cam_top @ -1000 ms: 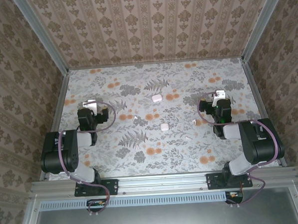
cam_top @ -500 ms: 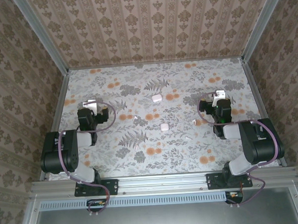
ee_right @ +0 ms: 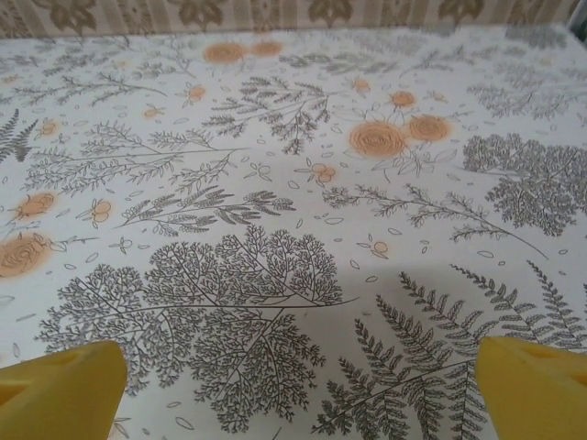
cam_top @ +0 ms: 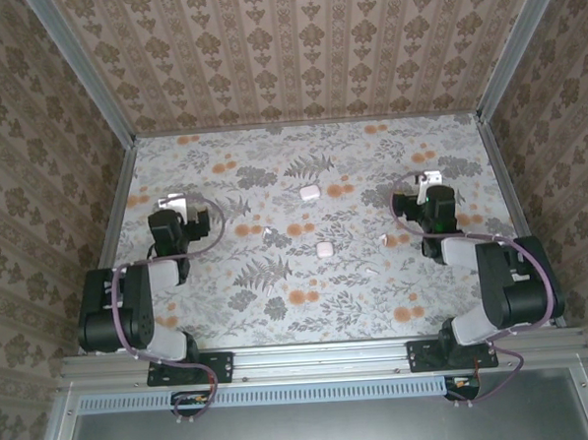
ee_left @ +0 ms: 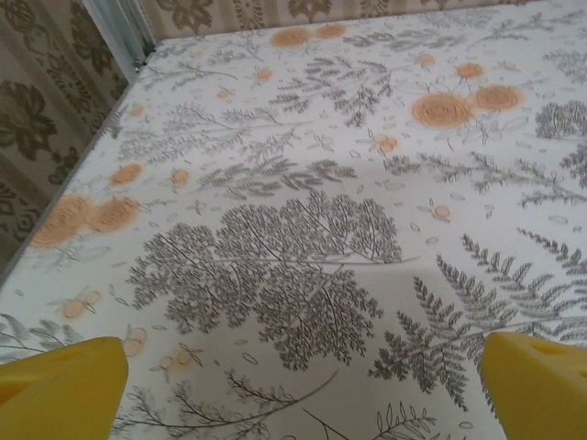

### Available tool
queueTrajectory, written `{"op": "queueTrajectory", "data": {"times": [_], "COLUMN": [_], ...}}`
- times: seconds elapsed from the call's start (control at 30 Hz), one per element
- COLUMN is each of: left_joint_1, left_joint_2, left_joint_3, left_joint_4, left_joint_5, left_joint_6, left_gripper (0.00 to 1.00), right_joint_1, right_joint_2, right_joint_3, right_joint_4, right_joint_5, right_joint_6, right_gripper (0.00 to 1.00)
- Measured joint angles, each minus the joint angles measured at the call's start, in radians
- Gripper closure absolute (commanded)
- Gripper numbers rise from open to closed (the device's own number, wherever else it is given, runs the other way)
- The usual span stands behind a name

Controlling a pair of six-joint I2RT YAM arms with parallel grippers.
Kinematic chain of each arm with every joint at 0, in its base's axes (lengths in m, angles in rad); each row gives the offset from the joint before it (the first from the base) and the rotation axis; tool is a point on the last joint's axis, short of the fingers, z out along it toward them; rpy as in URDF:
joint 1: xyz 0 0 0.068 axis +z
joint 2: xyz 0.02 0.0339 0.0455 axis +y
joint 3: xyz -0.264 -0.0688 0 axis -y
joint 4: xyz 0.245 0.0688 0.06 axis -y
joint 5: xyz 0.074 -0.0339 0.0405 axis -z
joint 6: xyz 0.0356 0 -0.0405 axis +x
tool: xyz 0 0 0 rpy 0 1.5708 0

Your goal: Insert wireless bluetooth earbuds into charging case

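Note:
Two white rounded-square charging cases lie mid-table, one further back (cam_top: 309,192) and one nearer (cam_top: 324,249). Several tiny white earbuds are scattered around them: one left of the cases (cam_top: 267,235), one on the right (cam_top: 383,240), one nearer the front (cam_top: 372,271). My left gripper (cam_top: 170,203) hovers over the left side of the table, well away from them. Its yellow fingertips (ee_left: 64,390) stand wide apart in the left wrist view, the left gripper (ee_left: 303,394) open over bare cloth. My right gripper (cam_top: 429,180) sits right of the earbuds, also open (ee_right: 298,390), with nothing between its fingertips (ee_right: 532,385).
The table (cam_top: 370,157) is covered by a floral cloth with ferns and orange flowers. Patterned walls with aluminium posts (cam_top: 110,101) close in the left, back and right sides. Both arm bases (cam_top: 183,364) stand on the near rail.
The left wrist has drifted slightly left and the right wrist slightly further back. Cases and earbuds have not moved. Both grippers stay open.

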Motion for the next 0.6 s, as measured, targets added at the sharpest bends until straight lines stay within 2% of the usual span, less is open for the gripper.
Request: {"op": "queueTrajectory", "data": {"times": [0.13, 0.3, 0.47, 0.6], "left_joint_1": [0.000, 0.000, -0.027, -0.108], "left_joint_2": [-0.079, -0.089, -0.031, -0.003], "left_joint_3": [0.100, 0.259, 0.426, 0.466], "left_joint_4": [-0.143, -0.393, -0.649, -0.781], "left_joint_5": [-0.019, -0.024, -0.010, -0.002], "left_joint_6": [-0.027, -0.106, -0.190, -0.237], "left_gripper": [0.00, 0.00, 0.00, 0.00], "right_joint_1": [0.005, 0.063, 0.213, 0.344], "right_joint_2": [-0.019, 0.023, 0.224, 0.436], "right_joint_3": [0.237, 0.422, 0.674, 0.965], "right_joint_4": [-0.296, -0.564, -0.881, -1.108], "right_joint_5": [0.001, 0.007, 0.011, -0.001], "right_joint_6": [0.071, 0.146, 0.188, 0.219], "right_gripper": [0.06, 0.08, 0.08, 0.08]}}
